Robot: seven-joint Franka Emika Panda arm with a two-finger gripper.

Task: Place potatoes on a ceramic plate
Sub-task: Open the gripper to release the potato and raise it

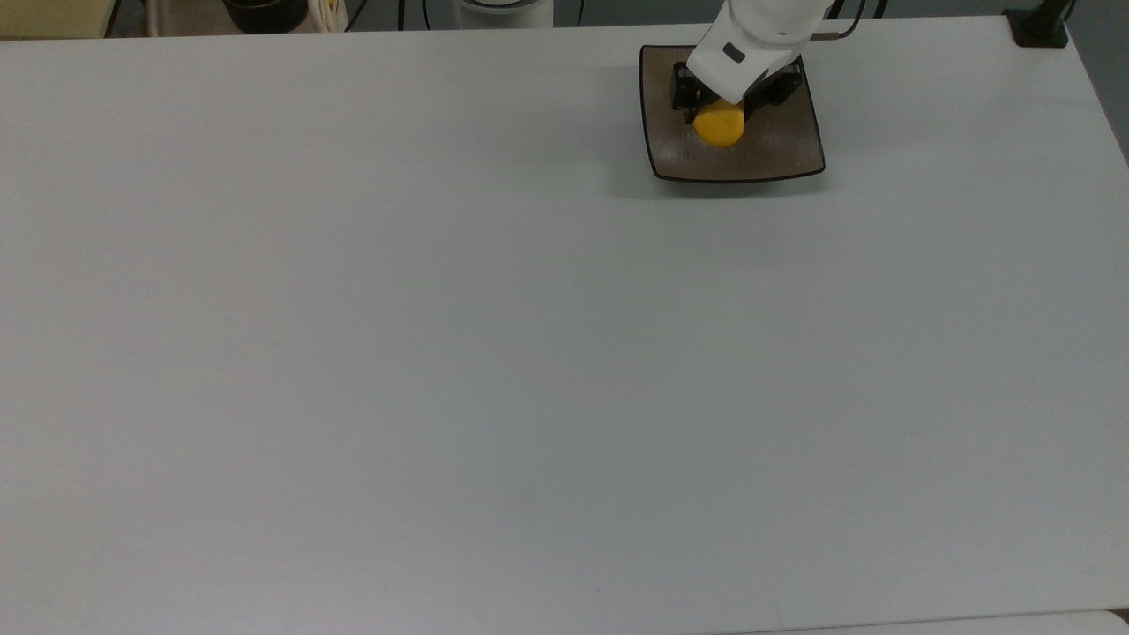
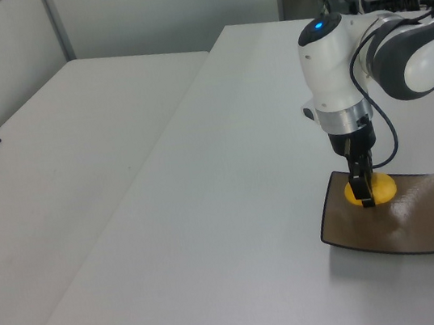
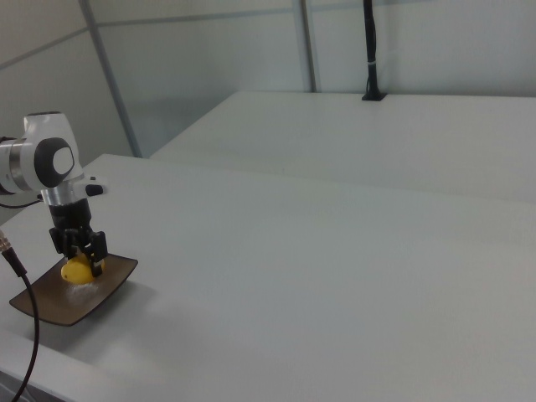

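One yellow potato (image 1: 719, 126) (image 2: 376, 188) (image 3: 75, 270), one square brown plate (image 1: 785, 150) (image 2: 403, 229) (image 3: 59, 306) and one robot arm (image 1: 763, 26) (image 2: 335, 79) (image 3: 42, 167) with one tool (image 1: 721, 113) (image 2: 362, 192) (image 3: 79, 258) on one white surface (image 1: 494, 353) (image 2: 236, 233) (image 3: 335, 285), a second white table (image 2: 60, 153) (image 3: 385, 138) standing just beside it.
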